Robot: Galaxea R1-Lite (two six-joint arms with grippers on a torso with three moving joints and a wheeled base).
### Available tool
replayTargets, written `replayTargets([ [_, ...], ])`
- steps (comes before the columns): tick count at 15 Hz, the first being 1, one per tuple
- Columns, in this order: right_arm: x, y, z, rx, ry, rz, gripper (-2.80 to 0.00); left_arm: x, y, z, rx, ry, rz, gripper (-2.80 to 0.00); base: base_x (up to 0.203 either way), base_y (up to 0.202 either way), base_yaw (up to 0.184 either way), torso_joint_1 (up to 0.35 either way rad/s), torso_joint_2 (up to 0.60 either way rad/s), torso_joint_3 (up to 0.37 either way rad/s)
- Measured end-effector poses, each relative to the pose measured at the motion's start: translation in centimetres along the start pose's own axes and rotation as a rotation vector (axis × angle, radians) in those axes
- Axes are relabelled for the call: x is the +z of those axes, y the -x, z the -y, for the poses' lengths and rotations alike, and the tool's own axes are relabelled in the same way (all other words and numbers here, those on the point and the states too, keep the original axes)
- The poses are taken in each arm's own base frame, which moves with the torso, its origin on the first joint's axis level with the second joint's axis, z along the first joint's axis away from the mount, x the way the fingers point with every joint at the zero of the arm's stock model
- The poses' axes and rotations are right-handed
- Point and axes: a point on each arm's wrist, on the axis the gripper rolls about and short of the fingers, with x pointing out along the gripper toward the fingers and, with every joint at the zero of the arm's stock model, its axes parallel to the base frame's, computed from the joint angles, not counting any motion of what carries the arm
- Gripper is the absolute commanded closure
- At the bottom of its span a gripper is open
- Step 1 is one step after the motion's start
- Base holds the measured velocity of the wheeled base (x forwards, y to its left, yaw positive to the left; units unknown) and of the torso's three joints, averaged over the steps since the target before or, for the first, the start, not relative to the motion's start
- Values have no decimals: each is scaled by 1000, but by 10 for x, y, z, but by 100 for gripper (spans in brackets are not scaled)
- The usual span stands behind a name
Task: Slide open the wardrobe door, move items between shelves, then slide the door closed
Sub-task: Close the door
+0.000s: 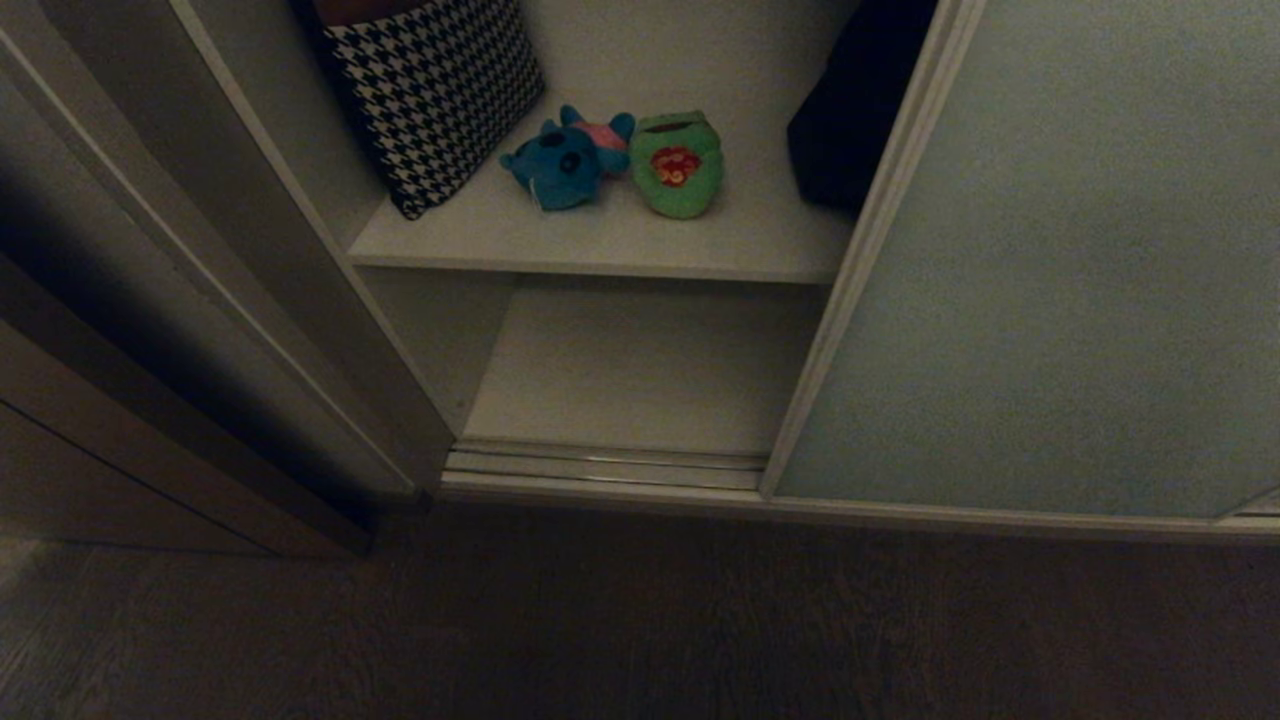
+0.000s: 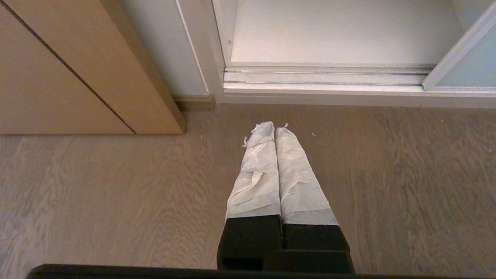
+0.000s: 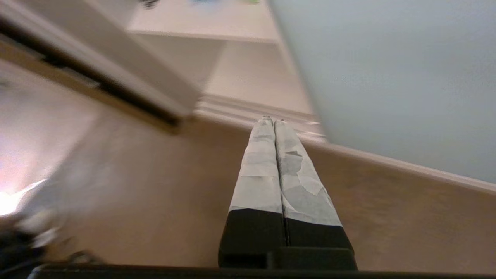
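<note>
**Operator:** Confirm status before the transfer step.

**Technician:** The sliding wardrobe door (image 1: 1050, 280) stands slid to the right, leaving the left bay open. The green toy (image 1: 678, 165) and the blue toy (image 1: 562, 165) lie touching on the upper shelf (image 1: 600, 240); the lower shelf (image 1: 640, 370) is bare. The right claw (image 3: 271, 121) is fully closed, empty, and points toward the opening. The left claw (image 2: 270, 127) is closed, empty, over the floor (image 2: 97, 186).

**Operator:** Procedure?

**Technician:** Open the right claw before entering. Approach the green toy first, clear of the door frame (image 1: 865, 250) and the houndstooth cushion (image 1: 435, 95). Grip its rounded body, lift, then lower it to the bare shelf.
</note>
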Motion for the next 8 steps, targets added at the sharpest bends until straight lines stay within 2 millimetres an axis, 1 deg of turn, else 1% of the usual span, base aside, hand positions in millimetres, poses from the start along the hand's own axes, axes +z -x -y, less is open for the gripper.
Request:
replayTargets([
  [2,8,-28,4,67,-22,-44,0,0,0,0,0,0,0,0,0,0,0,0,0,0],
  [4,10,-53,2,108,-20,-87,0,0,0,0,0,0,0,0,0,0,0,0,0,0],
  [6,10,-78,1,88,2,-107,0,0,0,0,0,0,0,0,0,0,0,0,0,0],
  [8,13,-95,1,73,30,-89,0,0,0,0,0,0,0,0,0,0,0,0,0,0],
])
